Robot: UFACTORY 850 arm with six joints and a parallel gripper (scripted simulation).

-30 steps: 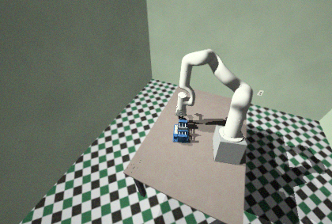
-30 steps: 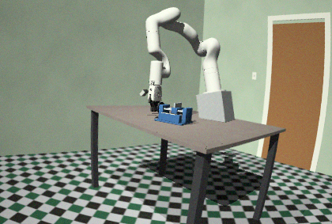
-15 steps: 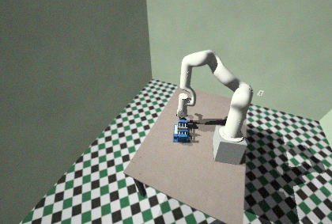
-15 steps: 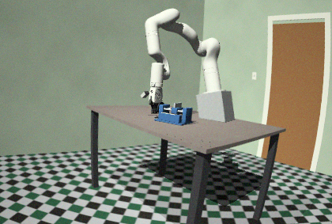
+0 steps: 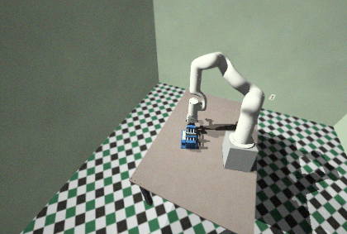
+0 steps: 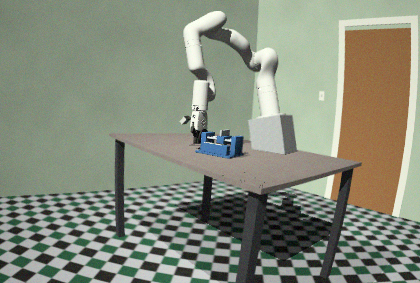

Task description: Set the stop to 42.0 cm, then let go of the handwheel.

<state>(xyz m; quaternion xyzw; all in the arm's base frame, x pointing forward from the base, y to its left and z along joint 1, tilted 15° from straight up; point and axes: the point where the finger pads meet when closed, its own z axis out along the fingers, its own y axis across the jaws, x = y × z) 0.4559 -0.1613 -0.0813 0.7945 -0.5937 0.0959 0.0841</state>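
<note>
Blue and compact, the stop fixture (image 6: pixel 220 146) sits on the grey-brown table (image 6: pixel 280 169), left of the arm's grey pedestal (image 6: pixel 280 142) in the exterior view and near the table's middle. Pale rails run along its length between two blue end blocks, with a small grey block riding on top — the stop itself, though its reading is too small to make out. The handwheel (image 6: pixel 197 139) lies at the fixture's end nearest the gripper (image 6: pixel 196 132) and is mostly hidden behind the dark fingers. White arm links arch up from the pedestal and drop straight down over that end. The fingers stand nearly together — clamped on the handwheel, not free of it.
</note>
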